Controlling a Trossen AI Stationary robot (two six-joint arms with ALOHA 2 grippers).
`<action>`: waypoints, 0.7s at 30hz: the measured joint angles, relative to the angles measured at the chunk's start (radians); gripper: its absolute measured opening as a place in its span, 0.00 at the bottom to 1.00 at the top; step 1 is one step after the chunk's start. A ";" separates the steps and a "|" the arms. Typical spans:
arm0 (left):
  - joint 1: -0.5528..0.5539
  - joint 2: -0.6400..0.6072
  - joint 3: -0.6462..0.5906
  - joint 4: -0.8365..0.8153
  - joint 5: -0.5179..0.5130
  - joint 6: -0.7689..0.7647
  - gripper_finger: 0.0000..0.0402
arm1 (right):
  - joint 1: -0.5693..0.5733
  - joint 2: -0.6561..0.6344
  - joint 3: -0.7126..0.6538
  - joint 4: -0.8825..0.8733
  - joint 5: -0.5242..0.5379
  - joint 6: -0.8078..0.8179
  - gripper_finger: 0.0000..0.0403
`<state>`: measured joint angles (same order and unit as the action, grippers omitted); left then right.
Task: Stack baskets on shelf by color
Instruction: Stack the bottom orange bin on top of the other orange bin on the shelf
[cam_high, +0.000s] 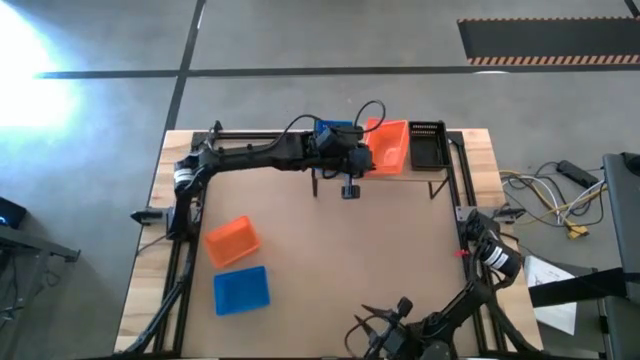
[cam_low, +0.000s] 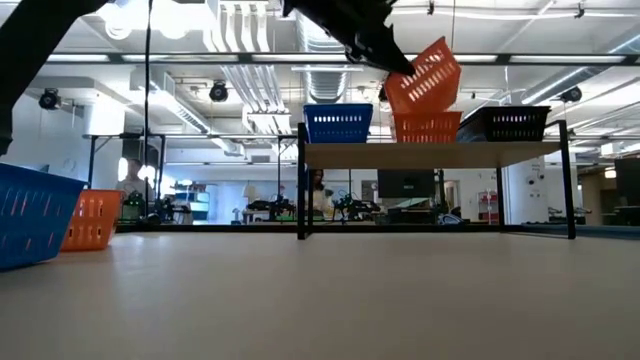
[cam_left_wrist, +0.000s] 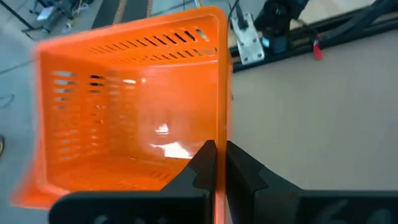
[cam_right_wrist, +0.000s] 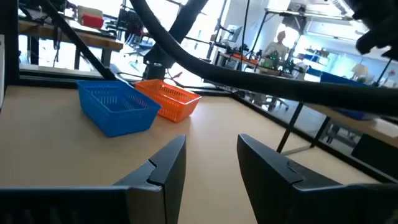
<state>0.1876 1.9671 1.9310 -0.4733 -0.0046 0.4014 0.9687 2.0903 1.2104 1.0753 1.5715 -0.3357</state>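
Note:
My left gripper (cam_high: 364, 150) reaches over the shelf (cam_low: 430, 150) at the table's far edge, shut on an orange basket (cam_low: 425, 75). That basket hangs tilted above a second orange basket (cam_low: 427, 127), which stands on the shelf between a blue basket (cam_low: 337, 123) and a black basket (cam_low: 505, 123). Another orange basket (cam_high: 232, 241) and another blue basket (cam_high: 241, 290) rest on the table at the near left. My right gripper (cam_right_wrist: 211, 165) waits open at the near edge with nothing between its fingers. My left gripper pinches one side wall (cam_left_wrist: 219, 121) of the orange basket at its rim, one finger (cam_left_wrist: 202, 163) inside the basket and one (cam_left_wrist: 242, 165) outside. The fingers come from the table's left, slanting a little down. The basket is lifted clear and tilted, its gripped side lower.
The shelf's dark frame legs (cam_low: 302, 190) stand on the tabletop. The two loose baskets also show in the right wrist view as the blue basket (cam_right_wrist: 118, 106) and the orange basket (cam_right_wrist: 169, 99). Bare tabletop (cam_high: 340, 260) lies between the shelf and my right arm.

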 joint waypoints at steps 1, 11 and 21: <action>-0.003 -0.004 0.001 0.003 -0.002 0.000 0.00 | 0.001 0.000 0.004 0.000 0.000 -0.012 0.34; -0.006 -0.012 -0.007 -0.007 -0.142 0.031 0.00 | 0.015 -0.001 0.000 -0.003 0.000 0.017 0.34; -0.007 0.008 -0.025 0.055 -0.164 0.153 0.00 | 0.018 -0.002 -0.001 -0.003 0.000 0.029 0.34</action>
<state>0.1810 1.9756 1.9057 -0.4185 -0.1682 0.5548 0.9863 2.0888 1.2098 1.0725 1.5712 -0.3063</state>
